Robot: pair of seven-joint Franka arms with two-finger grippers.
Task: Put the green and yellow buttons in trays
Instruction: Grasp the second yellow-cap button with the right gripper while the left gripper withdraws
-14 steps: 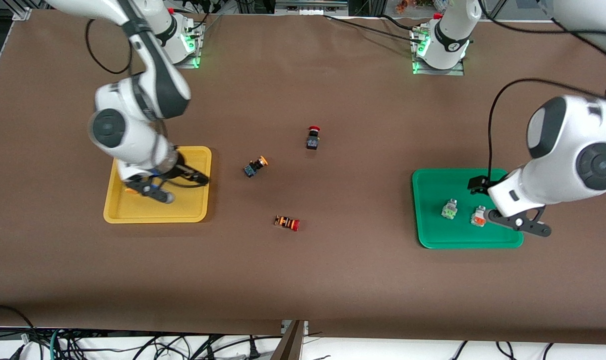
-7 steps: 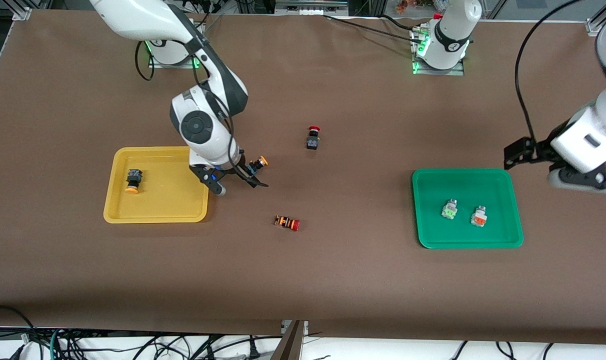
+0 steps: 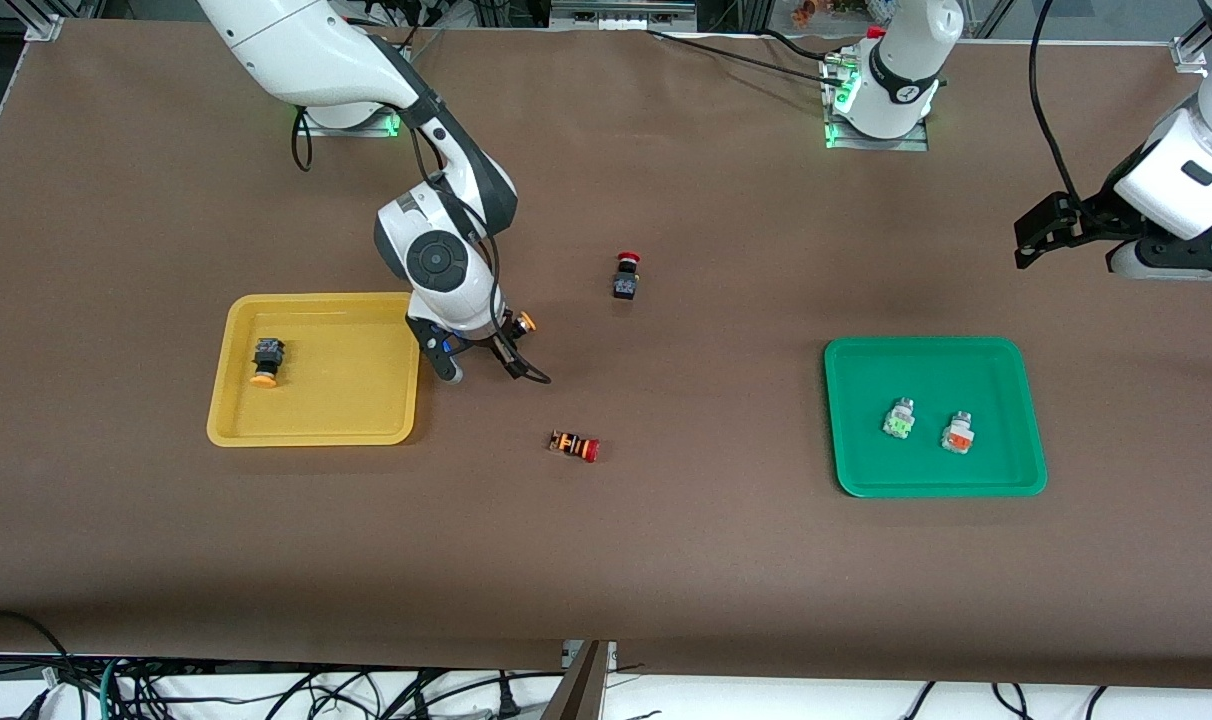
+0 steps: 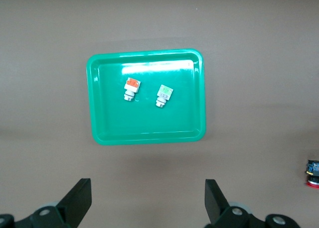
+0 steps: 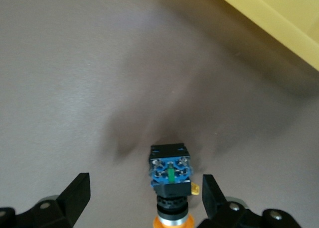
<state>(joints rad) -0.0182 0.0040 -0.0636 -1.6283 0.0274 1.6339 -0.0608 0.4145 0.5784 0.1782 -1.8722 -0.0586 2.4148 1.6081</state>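
The yellow tray (image 3: 311, 415) holds one black button with a yellow-orange cap (image 3: 265, 362). The second yellow-capped button (image 3: 524, 321) lies on the table beside that tray. My right gripper (image 3: 481, 360) is open and low over it. In the right wrist view the button (image 5: 170, 180) lies between the fingers, nearer one fingertip (image 5: 212, 190), and the right gripper (image 5: 144, 188) is not closed on it. The green tray (image 3: 934, 365) holds the green-faced button (image 3: 898, 418) and the orange-faced button (image 3: 957, 432). My left gripper (image 3: 1171, 262) is open and empty, raised beside that tray. The left wrist view shows the left gripper (image 4: 147, 193), the tray (image 4: 149, 128) and both buttons (image 4: 163, 95) (image 4: 131, 88).
A black switch with a red mushroom cap (image 3: 626, 276) stands mid-table. An orange-banded switch with a red cap (image 3: 574, 445) lies nearer the front camera. A corner of the yellow tray (image 5: 279, 24) shows in the right wrist view.
My right gripper left a yellow-capped button in the yellow tray and moved over to the second one on the table. My left arm rose and drew away from the green tray.
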